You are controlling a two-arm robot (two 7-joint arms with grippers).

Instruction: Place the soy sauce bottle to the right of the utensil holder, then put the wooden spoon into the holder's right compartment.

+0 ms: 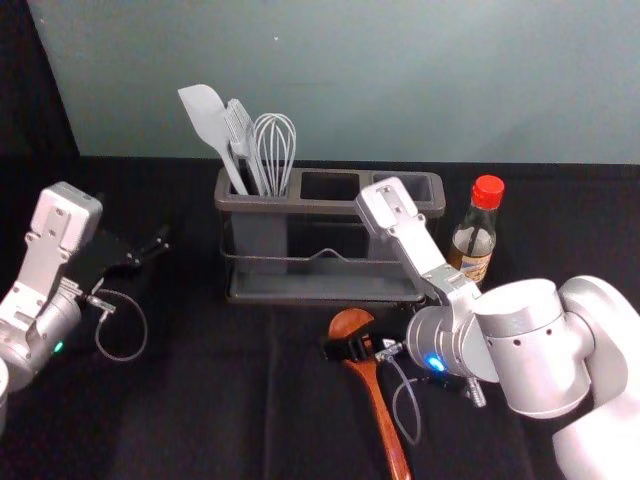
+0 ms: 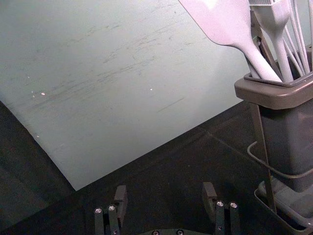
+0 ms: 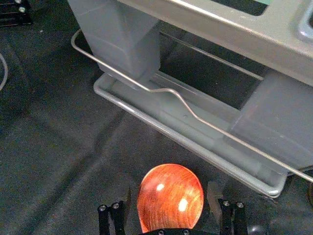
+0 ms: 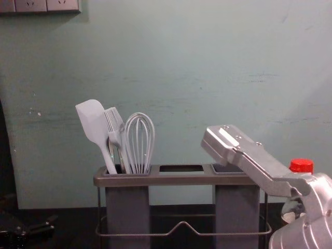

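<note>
Across black cloth (image 1: 210, 410), the bottle (image 1: 474, 240) stands right of the holder (image 1: 300, 205). The right gripper (image 1: 345, 349), open, straddles the near spoon (image 1: 386, 425); the left gripper (image 1: 158, 247) hangs open at left.

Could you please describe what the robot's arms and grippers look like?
The left arm and right arm are silvery white, with rounded, cylindrical joints and angular brackets. The left gripper and right gripper are black, each with two slim fingers and small silvery screws. Thin grey cables loop by the wrists; small lights glow green on the left, blue on the right.
</note>
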